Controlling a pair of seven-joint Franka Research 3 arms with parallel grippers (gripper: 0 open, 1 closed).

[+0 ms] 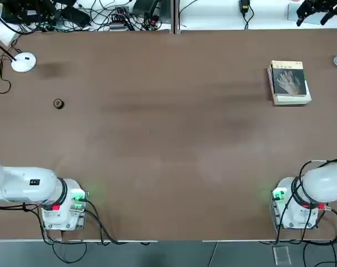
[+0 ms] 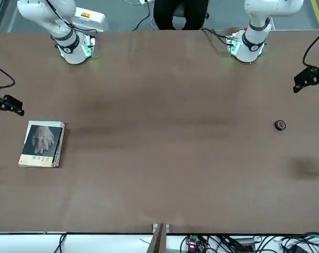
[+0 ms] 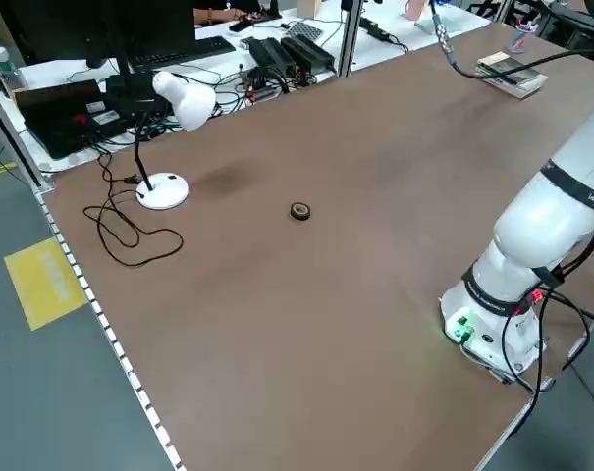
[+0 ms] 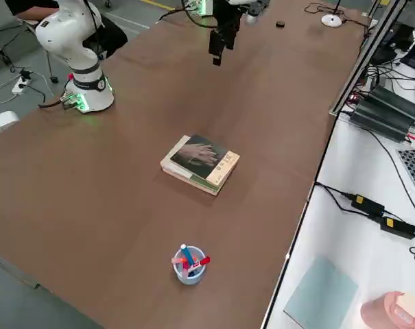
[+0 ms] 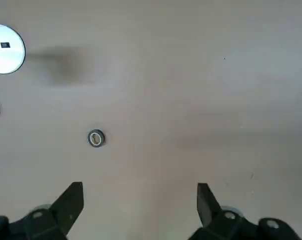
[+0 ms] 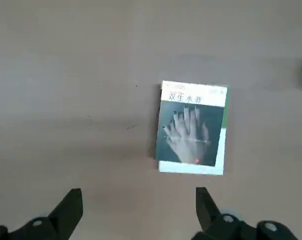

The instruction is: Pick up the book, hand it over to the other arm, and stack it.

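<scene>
Right gripper (image 6: 138, 197) hangs above the table (image 1: 168, 144) on the far right with its fingers spread wide and nothing between them. Left gripper (image 5: 139, 192) does the same over the far left, near a little ring (image 5: 96, 138) and a lamp base (image 5: 5, 49).

The book (image 6: 191, 127) is lying flat at the far right, cover up, off-centre on top of the thicker green-and-white book (image 4: 190, 175), with neither arm touching it.

Honestly this looks like the stack is already done. If so, all that's left is for both arms to park. If not, the right arm just has to drop straight down and pinch the thin top book alone.
</scene>
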